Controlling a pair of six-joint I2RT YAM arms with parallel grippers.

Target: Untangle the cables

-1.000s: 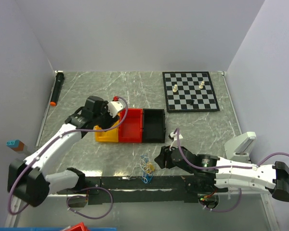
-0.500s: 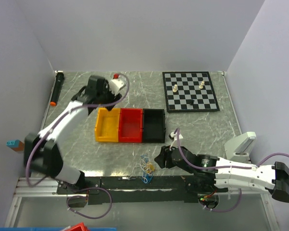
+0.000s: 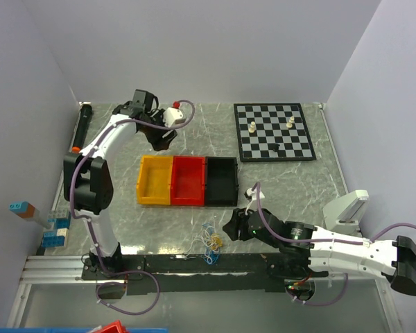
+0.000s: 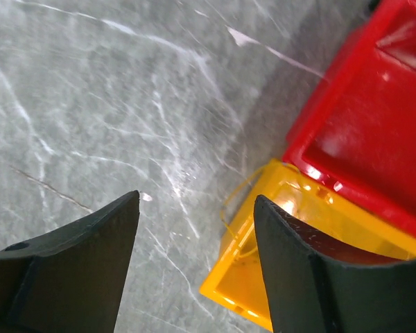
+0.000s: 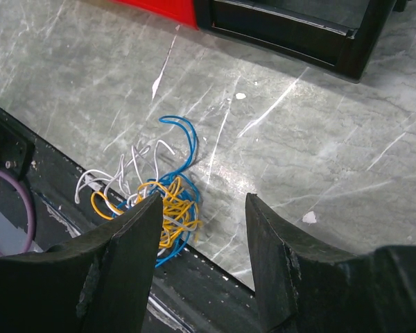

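The cables [image 3: 209, 242] lie as a small clump of blue, yellow-orange and white loops by the table's near edge. In the right wrist view the cables [image 5: 161, 202] partly overlap the black rail. My right gripper [image 3: 231, 225] hovers just right of the clump, open [image 5: 204, 201] and empty, its left finger over the clump's edge. My left gripper [image 3: 161, 137] is far back, beyond the yellow bin [image 3: 154, 204], open [image 4: 197, 198] with nothing between its fingers. A thin yellow wire [image 4: 230, 208] loops over that bin's corner [image 4: 249, 277].
A red bin [image 3: 187, 203] and a black bin [image 3: 220, 203] stand in a row with the yellow one. A chessboard [image 3: 274, 132] with a few pieces lies at the back right. A black marker [image 3: 82, 128] lies along the left edge. A black rail [image 3: 194, 263] runs along the near edge.
My left arm swung from over the yellow bin to the back of the table, and its jaws widened. The right arm and the clump have barely moved.
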